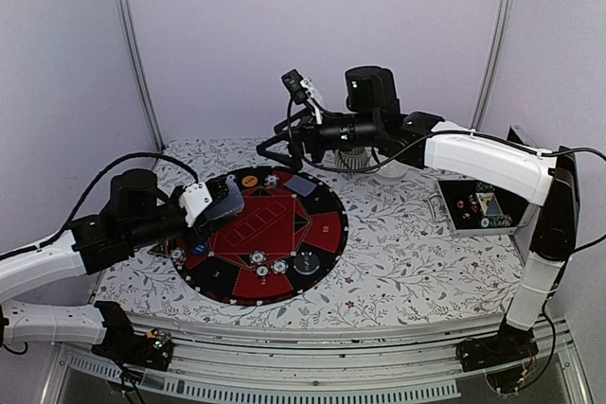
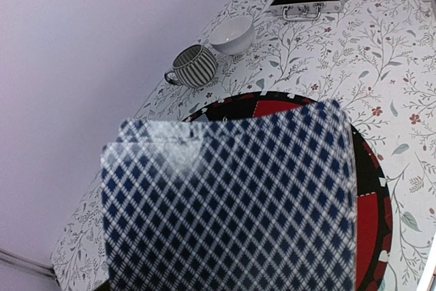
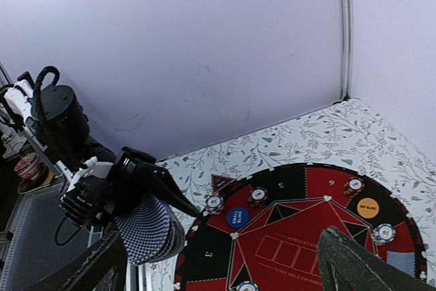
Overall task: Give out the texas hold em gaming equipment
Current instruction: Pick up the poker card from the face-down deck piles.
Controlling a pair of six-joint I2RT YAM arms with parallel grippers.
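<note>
With the left gripper (image 1: 213, 201), grips a thick stack of playing cards with blue-and-white diamond backs (image 2: 231, 202), raised over the far-left edge of the big round red-and-black mat (image 1: 322, 224) and tilted toward the other arm. Probably serves as the dealing hand, so that single cards can be drawn off the top. With the right gripper (image 3: 221, 253), hovers above the far side of the mat, fingers spread wide and holding nothing, apparently ready to reach for a card. Shows one grey-blue card (image 3: 402, 262) lying flat at the mat's rim, near a round orange chip (image 3: 368, 207). Also shows a round blue chip (image 3: 238, 217) and several pale-edged chips dotted around the ring, seemingly one portion per seat. Leaves the open grey metal case (image 1: 478, 205), with more chips inside, well off to the right, so likely has more to hand out.
</note>
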